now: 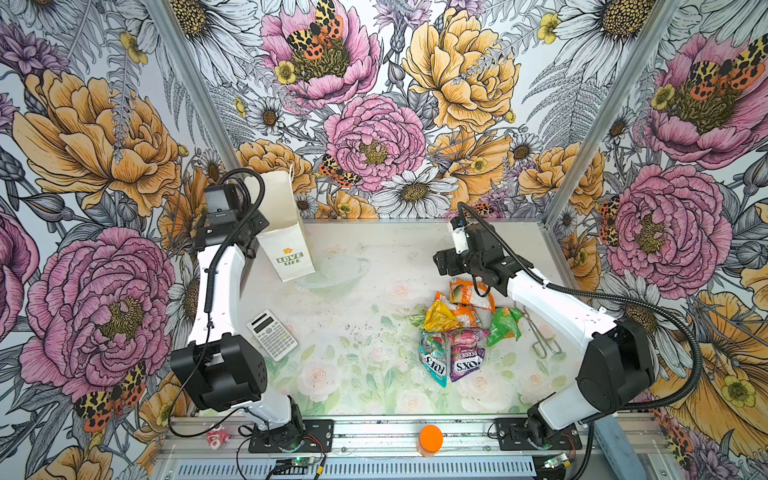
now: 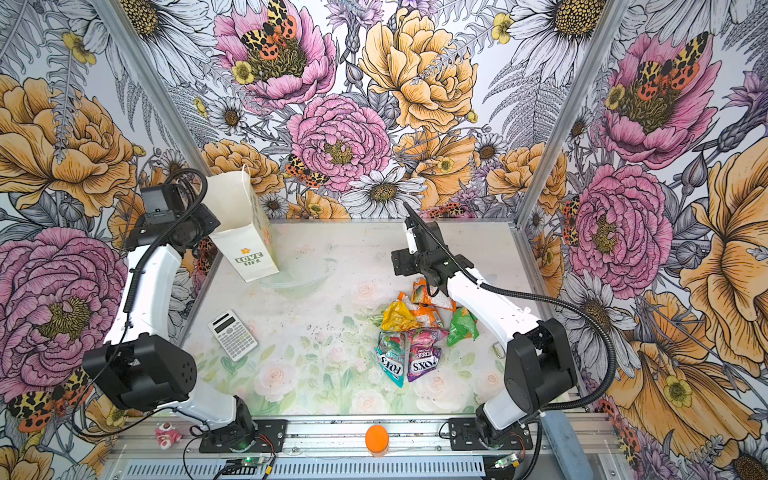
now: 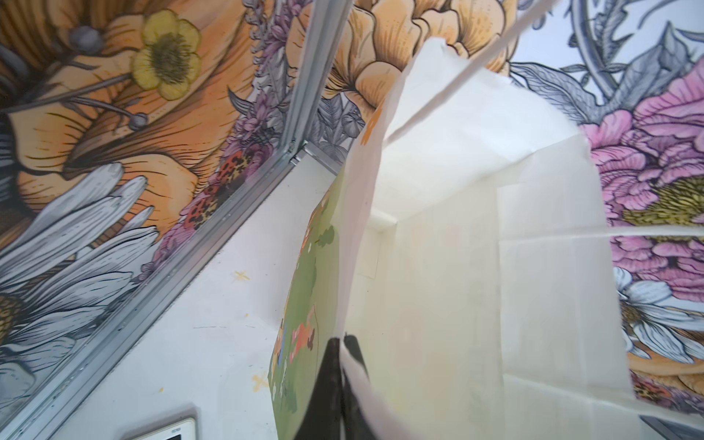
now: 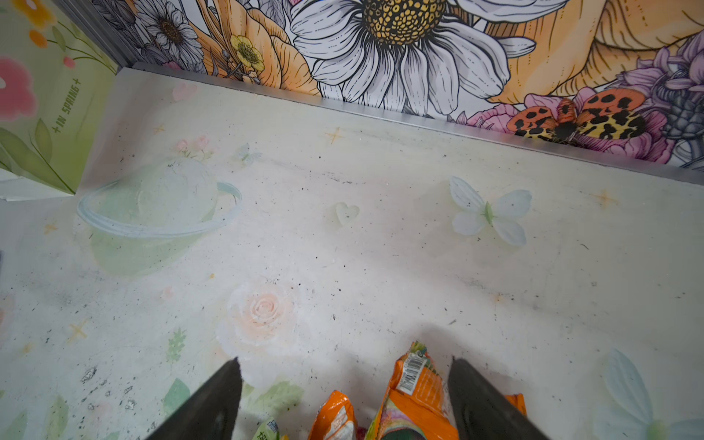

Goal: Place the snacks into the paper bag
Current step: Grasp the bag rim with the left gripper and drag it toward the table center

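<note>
While your left gripper (image 3: 344,343) pinches the paper bag (image 1: 286,249) by its rim at far left, mouth open, lower the wide-open, empty right gripper (image 4: 344,362) above the snacks (image 1: 457,328) piled at right onto the orange packet (image 4: 417,388) under it and close on its middle, not its crinkly edge.

Grey calculator (image 1: 272,335), orange-lidded jar (image 1: 430,439), pink-white figurine (image 1: 217,437), metal clip (image 1: 542,347)
</note>
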